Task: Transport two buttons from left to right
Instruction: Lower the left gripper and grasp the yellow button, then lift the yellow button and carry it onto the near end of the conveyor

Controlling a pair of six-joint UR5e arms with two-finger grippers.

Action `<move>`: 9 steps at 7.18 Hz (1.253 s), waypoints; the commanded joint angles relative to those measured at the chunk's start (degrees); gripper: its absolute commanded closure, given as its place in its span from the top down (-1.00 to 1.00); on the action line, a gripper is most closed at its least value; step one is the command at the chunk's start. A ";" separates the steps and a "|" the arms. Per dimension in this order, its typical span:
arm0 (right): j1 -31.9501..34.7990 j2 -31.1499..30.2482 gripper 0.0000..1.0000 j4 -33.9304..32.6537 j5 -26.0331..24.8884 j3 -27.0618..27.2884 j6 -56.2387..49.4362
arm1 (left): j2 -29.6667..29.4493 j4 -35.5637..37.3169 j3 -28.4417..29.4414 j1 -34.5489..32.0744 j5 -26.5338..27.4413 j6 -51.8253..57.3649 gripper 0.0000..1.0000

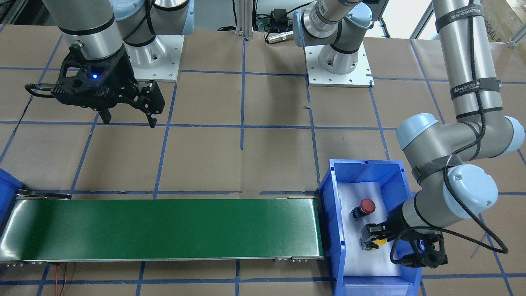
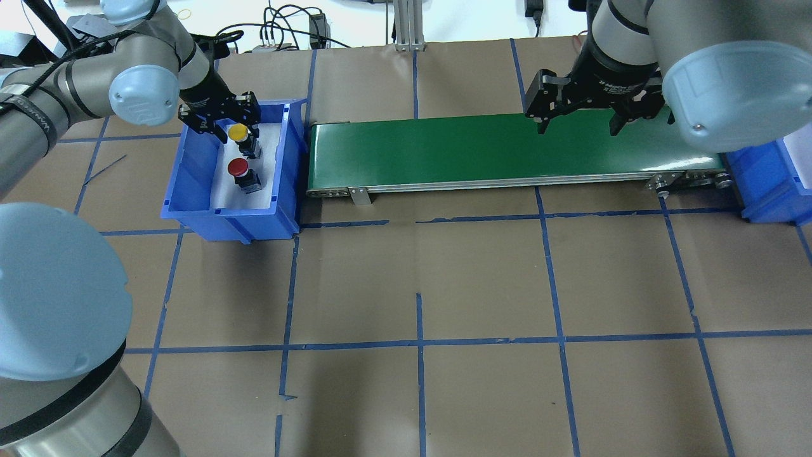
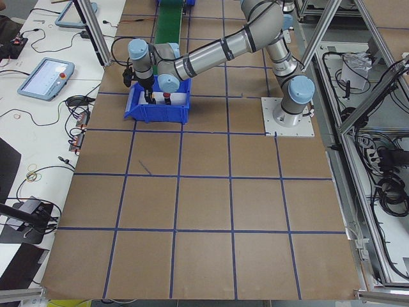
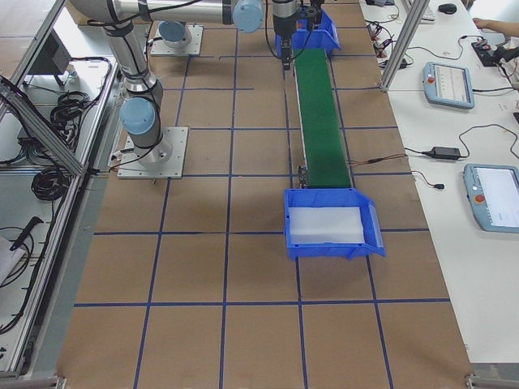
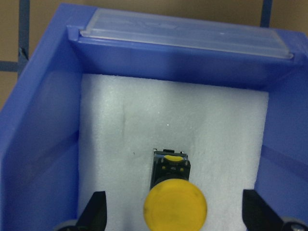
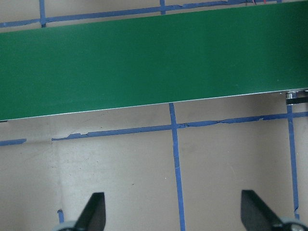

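The yellow button [image 1: 379, 242] and the red button [image 1: 367, 206] stand on white foam in the blue bin [image 1: 328, 193] on my left side. In the overhead view the yellow button [image 2: 238, 132] is farther from me than the red button [image 2: 238, 167]. My left gripper [image 2: 236, 130] is open and lowered into the bin, one finger on each side of the yellow button [image 5: 175, 207], not touching it. My right gripper [image 2: 577, 130] is open and empty, above the table on my side of the green conveyor belt [image 2: 507, 152].
The belt [image 1: 164, 228] runs from the left bin to a second blue bin [image 4: 369, 243] lined with white foam at its right end. The left bin's walls [image 5: 48, 120] stand close around the left gripper [image 5: 175, 214]. Brown table with blue tape lines lies all round.
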 commanded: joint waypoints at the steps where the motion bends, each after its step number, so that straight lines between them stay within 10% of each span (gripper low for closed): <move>1: 0.00 0.00 1.00 0.00 0.00 0.00 0.00 | 0.42 -0.04 0.23 0.00 0.14 -0.21 -0.96; 9: 0.00 0.00 1.00 0.00 0.00 0.09 0.00 | 10.53 -15.69 9.29 -13.69 7.00 -13.63 -0.96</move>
